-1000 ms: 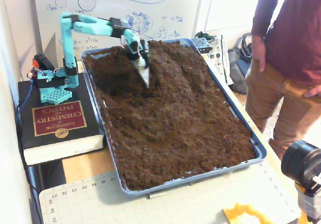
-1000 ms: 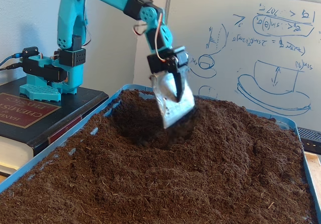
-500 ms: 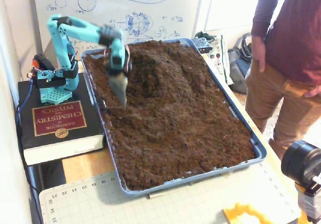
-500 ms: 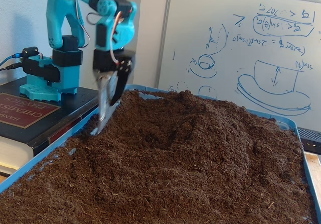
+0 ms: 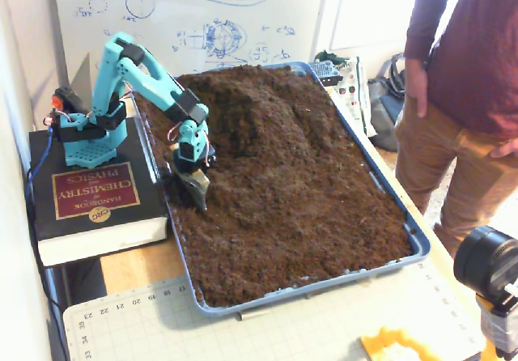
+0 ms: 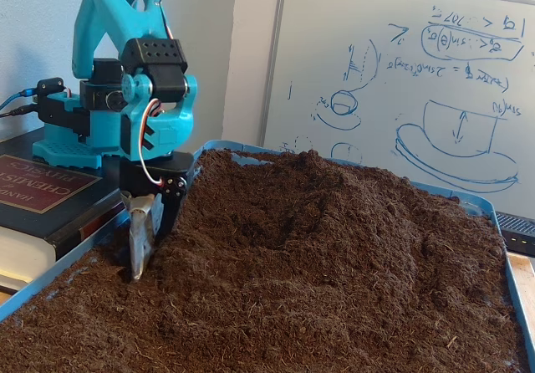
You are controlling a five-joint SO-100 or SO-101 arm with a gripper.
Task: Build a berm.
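so far: partly done, as i judge it — a mound exists but it reads as a heap more than a finished ridge.
berm: the raised mound of loose, crumbly dark-brown soil (image 5: 259, 110) sits at the far end of the blue plastic tray (image 5: 417, 244), against its back rim; in the low fixed view its crest (image 6: 309, 176) stands clearly above the rest of the soil.
flat soil: the level dark-brown soil bed (image 5: 299, 223) fills the near half of the tray, joined to the mound's slope and not piled up.
claw: the turquoise arm's gripper (image 5: 197, 189) carries a thin grey metal scoop blade (image 6: 139, 243), which seems clamped between its fingers; how tightly they press i cannot tell.
blade place: tip dipped into the soil just inside the tray's rim on the side nearest the thick black chemistry handbook (image 5: 93, 195), below the mound's foot.
done: soil banked high at the tray's far end.
left: my guess is that more soil from the handbook-side edge and the near bed needs pushing toward the mound, then shaping into a longer ridge.
risk: loose crumbs may slide back down the slope.
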